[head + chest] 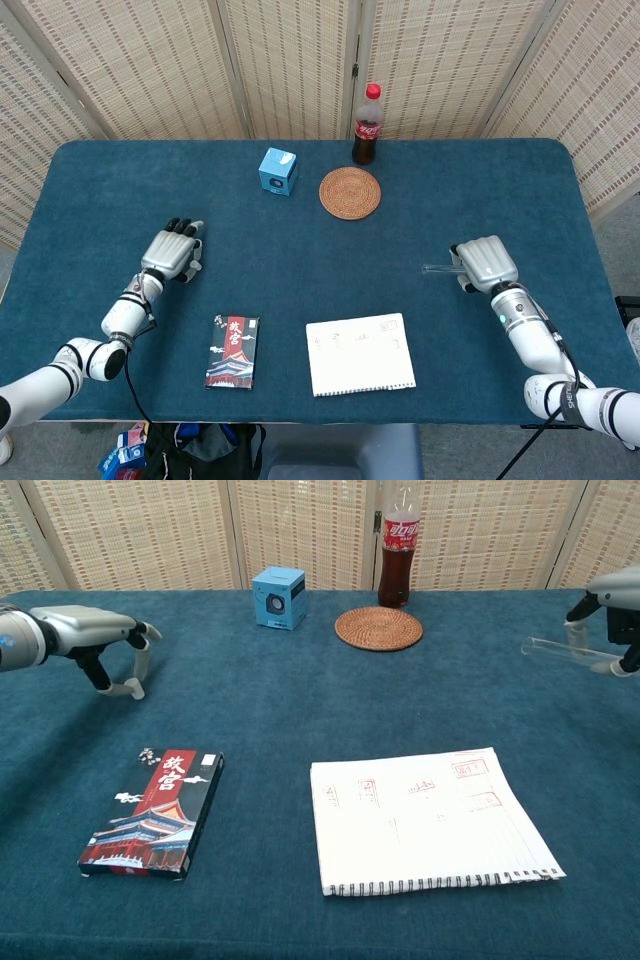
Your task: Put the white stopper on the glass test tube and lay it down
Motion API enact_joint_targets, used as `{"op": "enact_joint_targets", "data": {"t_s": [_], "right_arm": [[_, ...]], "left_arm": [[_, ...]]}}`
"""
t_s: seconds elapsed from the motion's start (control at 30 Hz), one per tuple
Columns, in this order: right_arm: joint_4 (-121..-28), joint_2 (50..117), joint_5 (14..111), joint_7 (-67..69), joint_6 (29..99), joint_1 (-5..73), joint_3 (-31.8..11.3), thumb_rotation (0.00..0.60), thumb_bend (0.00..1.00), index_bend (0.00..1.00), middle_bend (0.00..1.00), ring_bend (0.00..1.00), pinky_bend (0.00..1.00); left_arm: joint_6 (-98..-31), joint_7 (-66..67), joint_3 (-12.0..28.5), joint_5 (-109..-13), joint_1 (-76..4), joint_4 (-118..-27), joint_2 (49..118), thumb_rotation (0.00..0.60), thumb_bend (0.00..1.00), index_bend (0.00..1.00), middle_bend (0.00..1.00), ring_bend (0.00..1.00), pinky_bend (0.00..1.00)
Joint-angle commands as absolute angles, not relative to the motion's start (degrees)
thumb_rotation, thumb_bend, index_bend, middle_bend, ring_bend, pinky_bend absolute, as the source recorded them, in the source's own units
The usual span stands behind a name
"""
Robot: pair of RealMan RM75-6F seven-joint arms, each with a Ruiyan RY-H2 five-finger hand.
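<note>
right hand point(615, 615): over the table's right side, up above the cloth, my fingers pinching the tube so it sits roughly level
tube point(565, 651): glass, open end sticking out toward the table's middle, the other end tucked in my right hand
left hand point(95, 645): hanging above the left side of the table point(300, 240), thumb and a fingertip pinched on the stopper, other fingers curled down
stopper point(131, 689): tiny white thing at my left fingertips, can only make it out in the chest view, well apart from the tube
book point(232, 350): red and black cover, near the front edge, left of centre
notebook point(430, 820): white spiral one, near the front edge, right of the book
coaster point(350, 192): round woven thing toward the back edge
bottle point(367, 125): cola, upright at the back edge just behind the coaster
cube point(278, 171): small blue box left of the coaster
</note>
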State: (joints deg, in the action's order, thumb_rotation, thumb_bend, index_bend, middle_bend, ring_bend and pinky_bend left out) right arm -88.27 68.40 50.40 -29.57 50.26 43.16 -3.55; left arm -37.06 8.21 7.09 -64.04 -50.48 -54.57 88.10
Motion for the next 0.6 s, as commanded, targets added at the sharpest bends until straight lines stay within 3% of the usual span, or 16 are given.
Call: {"op": "enact_joint_targets", "data": {"t_s": [0.03, 0.6], "right_arm": [[-88.3, 68.4, 50.6, -29.3, 50.3, 43.2, -3.7, 0.6, 0.62, 0.81, 1.0, 1.0, 1.0], [-88.5, 73.9, 59.5, -13.9, 50.9, 43.5, -9.9, 0.6, 0.62, 0.84, 1.0, 1.0, 1.0]], "left_arm": [[-37.7, 6.5, 7.8, -64.6, -50.1, -55.2, 87.3, 0.6, 0.4, 0.55, 0.0, 0.0, 0.0], [-47.2, -5.3, 14.0, -68.9, -45.7, -78.6, 69.6, 0.6, 0.43, 0.55, 0.02, 0.0, 0.0]]}}
